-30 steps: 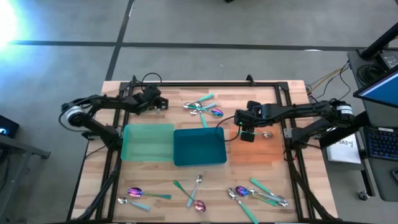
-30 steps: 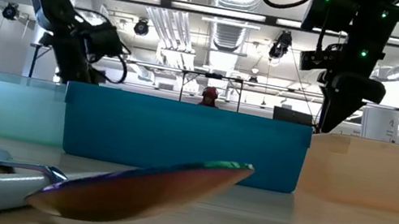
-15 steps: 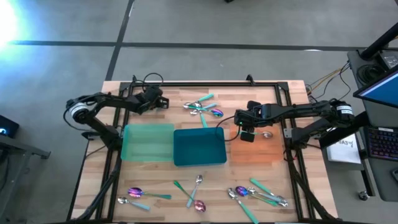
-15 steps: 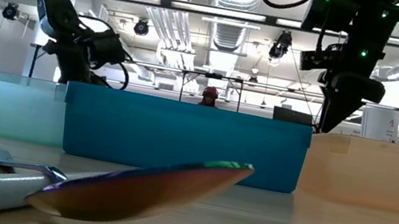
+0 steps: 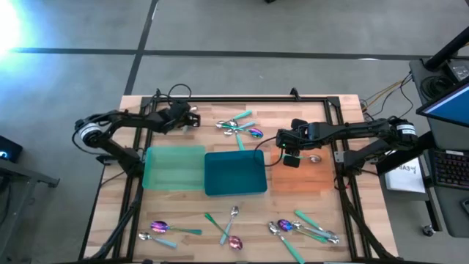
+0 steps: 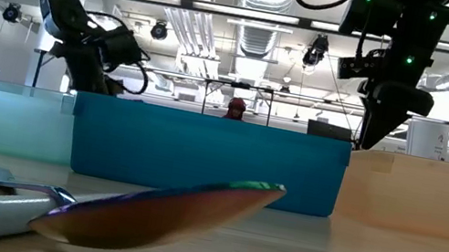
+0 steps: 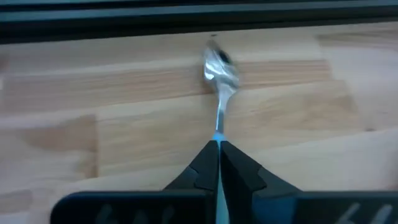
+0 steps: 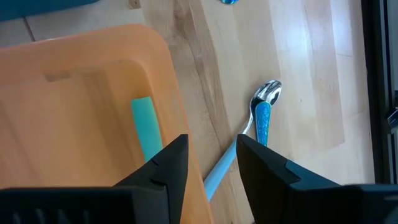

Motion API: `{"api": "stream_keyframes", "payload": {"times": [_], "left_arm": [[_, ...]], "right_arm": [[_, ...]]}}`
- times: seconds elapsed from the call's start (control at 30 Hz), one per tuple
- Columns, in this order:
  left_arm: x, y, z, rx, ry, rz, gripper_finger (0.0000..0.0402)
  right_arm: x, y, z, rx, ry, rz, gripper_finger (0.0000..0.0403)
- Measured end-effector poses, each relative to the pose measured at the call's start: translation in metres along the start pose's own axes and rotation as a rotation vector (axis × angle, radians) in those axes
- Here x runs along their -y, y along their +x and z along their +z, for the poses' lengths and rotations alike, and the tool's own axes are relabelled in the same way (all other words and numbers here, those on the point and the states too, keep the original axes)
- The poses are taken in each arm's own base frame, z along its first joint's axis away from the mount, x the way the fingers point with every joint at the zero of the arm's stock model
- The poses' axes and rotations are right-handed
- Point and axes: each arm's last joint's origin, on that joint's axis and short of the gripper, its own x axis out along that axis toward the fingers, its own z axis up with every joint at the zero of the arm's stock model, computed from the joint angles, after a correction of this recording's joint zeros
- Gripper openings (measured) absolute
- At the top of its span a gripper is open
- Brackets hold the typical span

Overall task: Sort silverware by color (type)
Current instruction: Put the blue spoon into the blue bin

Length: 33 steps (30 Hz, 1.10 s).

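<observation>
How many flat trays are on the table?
3, in one row: the green tray on the left, the teal tray in the middle, the orange tray on the right.

Three trays [image 5: 234, 173] mid-table, spoons [image 5: 239, 126] behind

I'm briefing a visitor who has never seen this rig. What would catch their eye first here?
Three flat trays in a row mid-table: green tray, teal tray, orange tray. Spoons lie scattered along the near edge and in a far cluster. The left gripper, at the far left edge, is shut on a teal-handled spoon; the right gripper hangs open over the orange tray's edge.
</observation>
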Motion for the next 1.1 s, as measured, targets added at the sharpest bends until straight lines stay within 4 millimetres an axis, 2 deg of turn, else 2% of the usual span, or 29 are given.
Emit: {"api": "stream_keyframes", "payload": {"times": [0.23,0.37,0.5,0.73,1.1], "left_arm": [[0.01,-0.018,0.016,0.086,0.042,-0.191,0.0004],[0.013,-0.031,0.018,0.108,0.099,-0.221,0.0002],[0.005,-0.029,0.014,0.057,0.127,-0.142,0.0001],[0.003,-0.014,0.002,-0.039,0.151,-0.11,0.0003],[0.004,-0.001,-0.003,-0.079,0.163,-0.084,0.0096]], "right_arm": [[0.0,0.0,0.0,0.0,0.001,0.0,0.0123],[0.0,0.0,0.0,0.0,0.002,0.0,0.0123],[0.0,0.0,0.0,0.001,0.001,0.0,0.0121],[0.0,0.0,0.0,0.001,-0.002,0.0,0.013],[0.0,0.0,0.0,0.001,0.001,0.002,0.0135]]}}
